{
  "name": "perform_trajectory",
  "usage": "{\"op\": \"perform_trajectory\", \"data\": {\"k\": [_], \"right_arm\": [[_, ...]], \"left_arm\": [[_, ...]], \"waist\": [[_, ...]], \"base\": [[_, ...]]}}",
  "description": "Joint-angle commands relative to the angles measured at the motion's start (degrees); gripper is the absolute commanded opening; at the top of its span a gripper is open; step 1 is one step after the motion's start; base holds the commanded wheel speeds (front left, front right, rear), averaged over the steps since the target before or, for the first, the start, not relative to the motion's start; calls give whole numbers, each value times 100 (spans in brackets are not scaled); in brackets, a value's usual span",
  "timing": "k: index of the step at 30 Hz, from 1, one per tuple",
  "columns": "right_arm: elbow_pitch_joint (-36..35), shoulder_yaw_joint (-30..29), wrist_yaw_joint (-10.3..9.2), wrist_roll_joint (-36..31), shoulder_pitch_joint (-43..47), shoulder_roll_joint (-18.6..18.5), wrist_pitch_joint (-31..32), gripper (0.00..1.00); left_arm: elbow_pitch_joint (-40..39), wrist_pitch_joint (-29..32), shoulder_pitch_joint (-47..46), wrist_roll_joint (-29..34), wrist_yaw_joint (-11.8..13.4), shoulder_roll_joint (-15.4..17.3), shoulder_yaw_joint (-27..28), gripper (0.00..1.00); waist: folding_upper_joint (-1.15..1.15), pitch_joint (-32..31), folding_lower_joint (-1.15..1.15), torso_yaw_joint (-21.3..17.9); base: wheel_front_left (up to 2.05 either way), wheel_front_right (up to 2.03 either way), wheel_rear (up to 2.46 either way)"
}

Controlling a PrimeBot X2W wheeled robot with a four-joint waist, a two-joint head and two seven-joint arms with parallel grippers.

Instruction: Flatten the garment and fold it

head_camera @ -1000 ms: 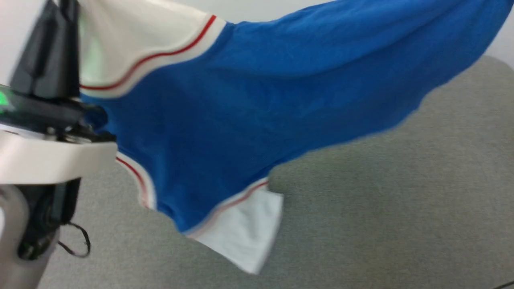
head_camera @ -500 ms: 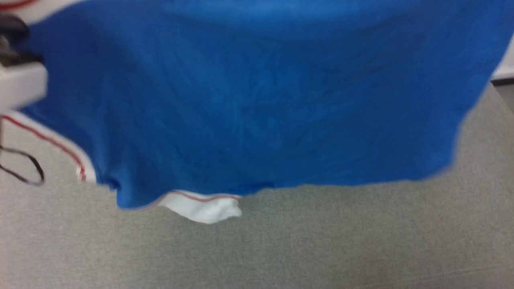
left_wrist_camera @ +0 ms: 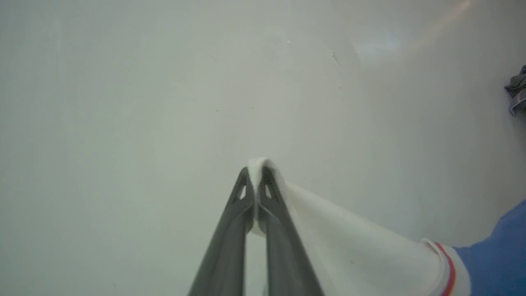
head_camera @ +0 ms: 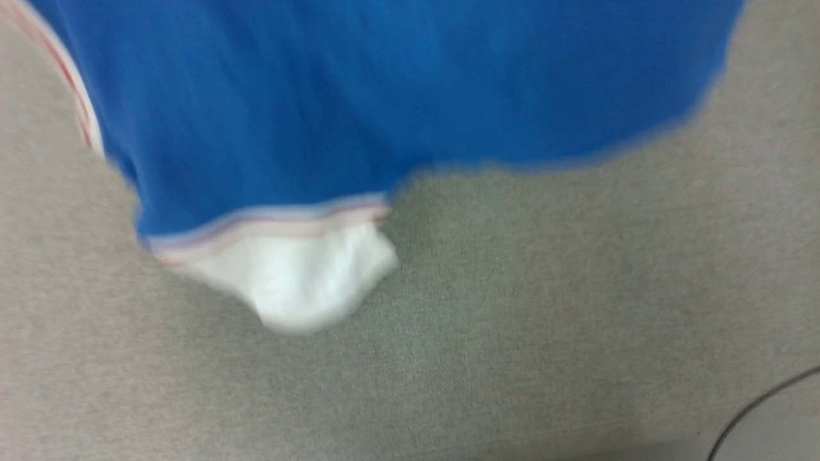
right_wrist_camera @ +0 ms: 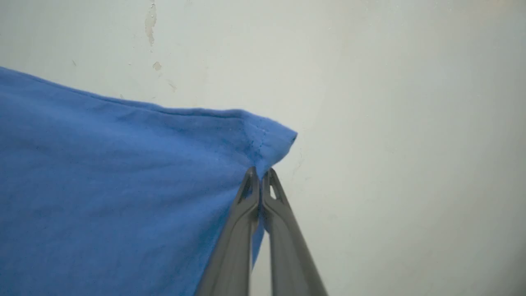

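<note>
The garment [head_camera: 384, 83], royal blue with white sleeves and red-and-white seams, hangs in the air across the top of the head view, blurred. One white sleeve [head_camera: 301, 275] dangles below its lower edge. In the left wrist view my left gripper [left_wrist_camera: 257, 174] is shut on the edge of the other white sleeve [left_wrist_camera: 349, 242], which runs off to the blue body [left_wrist_camera: 497, 255]. In the right wrist view my right gripper [right_wrist_camera: 260, 176] is shut on a hemmed blue corner of the garment [right_wrist_camera: 263, 139]. The lettering is hidden.
Grey fabric-covered surface [head_camera: 544, 320] lies beneath the hanging cloth. A thin dark cable [head_camera: 756, 403] curves at the lower right corner. A pale wall [right_wrist_camera: 411, 123] stands behind both grippers. A small grey object [left_wrist_camera: 518, 88] shows at the right edge of the left wrist view.
The head view has shifted, so the camera moved. The left arm has left that view, the blue cloth now sits higher there, and the dangling white sleeve shows larger.
</note>
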Motion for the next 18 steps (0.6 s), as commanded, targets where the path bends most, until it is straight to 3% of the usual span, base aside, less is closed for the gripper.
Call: {"op": "perform_trajectory", "data": {"k": [1, 11, 18], "right_arm": [[354, 85, -12, -77, -445, 127, -206, 0], [2446, 304, -12, -656, -2106, 599, -1310, 0], [3421, 320, -12, -917, -2312, 763, -2028, 0]], "left_arm": [[431, -137, -541, 132, -130, -124, -68, 0], [2384, -1135, -2683, 751, -344, -738, -345, 0], [2830, -1369, -2606, 956, -499, -1113, -510, 0]], "waist": [[0, 983, -3, -50], [0, 1656, -3, 94], [0, 1917, -3, 371]], "base": [[0, 0, 0], [0, 0, 0], [0, 0, 0]]}}
